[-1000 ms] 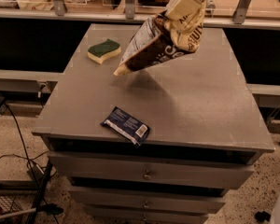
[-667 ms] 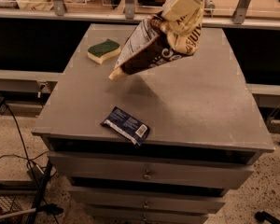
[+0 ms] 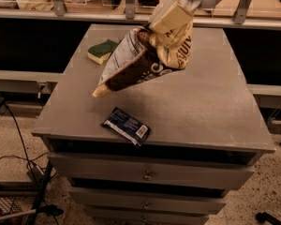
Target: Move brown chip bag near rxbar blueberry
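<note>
The brown chip bag (image 3: 145, 55) hangs tilted in the air above the middle of the grey cabinet top (image 3: 201, 107), its lower corner pointing down-left. My gripper (image 3: 175, 11) comes in from the top of the view and is shut on the bag's upper end, its fingers wrapped in the cream foil. The rxbar blueberry (image 3: 126, 125), a small dark navy wrapper with a white barcode patch, lies flat near the cabinet's front edge, below and slightly right of the bag's lower corner.
A green-and-yellow sponge (image 3: 102, 50) lies at the back left of the cabinet top. Drawers (image 3: 147, 175) run below the front edge. A shelf with metal posts stands behind. Cables lie on the floor at the left.
The bag, held in my gripper, has moved left and toward the front of the cabinet, nearer the blue bar. The bar and sponge have not moved.
</note>
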Action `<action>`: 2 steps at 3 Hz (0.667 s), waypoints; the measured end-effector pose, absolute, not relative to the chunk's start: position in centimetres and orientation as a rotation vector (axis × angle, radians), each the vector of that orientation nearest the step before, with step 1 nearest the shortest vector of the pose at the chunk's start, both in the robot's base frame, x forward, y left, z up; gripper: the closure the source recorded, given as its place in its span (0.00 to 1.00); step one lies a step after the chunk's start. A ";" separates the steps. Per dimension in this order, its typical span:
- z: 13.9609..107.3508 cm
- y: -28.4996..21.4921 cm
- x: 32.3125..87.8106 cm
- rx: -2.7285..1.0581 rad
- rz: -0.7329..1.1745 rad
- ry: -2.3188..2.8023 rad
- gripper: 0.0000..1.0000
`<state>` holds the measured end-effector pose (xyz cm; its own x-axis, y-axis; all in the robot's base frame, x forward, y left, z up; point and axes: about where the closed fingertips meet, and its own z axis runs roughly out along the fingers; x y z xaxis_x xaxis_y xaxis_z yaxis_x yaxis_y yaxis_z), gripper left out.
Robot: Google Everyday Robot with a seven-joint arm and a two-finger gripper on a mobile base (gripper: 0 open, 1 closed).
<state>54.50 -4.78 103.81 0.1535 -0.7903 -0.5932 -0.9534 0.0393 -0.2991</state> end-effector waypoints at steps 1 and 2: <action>103.3 -3.9 53.3 -1.780 0.369 1.622 0.88; 103.2 -3.6 53.0 -1.780 0.379 1.611 0.64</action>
